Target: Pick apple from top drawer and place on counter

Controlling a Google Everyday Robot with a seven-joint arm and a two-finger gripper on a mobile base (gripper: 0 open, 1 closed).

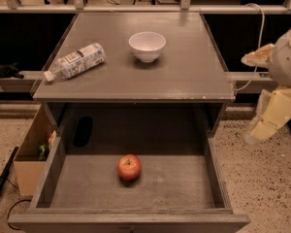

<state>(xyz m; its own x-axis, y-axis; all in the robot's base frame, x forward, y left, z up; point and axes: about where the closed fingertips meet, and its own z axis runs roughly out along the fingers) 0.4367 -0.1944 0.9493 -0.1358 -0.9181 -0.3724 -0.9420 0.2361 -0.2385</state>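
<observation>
The red apple (129, 167) lies on the bare bottom of the open top drawer (184, 188), near its middle, stem up. The grey counter (184, 72) is the cabinet's flat top above the drawer. My gripper (258, 129) hangs at the right edge of the view, beside the cabinet's right side and outside the drawer. It is well to the right of the apple, above floor level, and holds nothing that I can see.
A white bowl (147, 45) stands on the counter at the back centre. A plastic bottle (75, 61) lies on its side at the counter's left. A dark object (82, 131) lies at the drawer's back left. A brown cardboard box (31, 154) stands on the floor to the left.
</observation>
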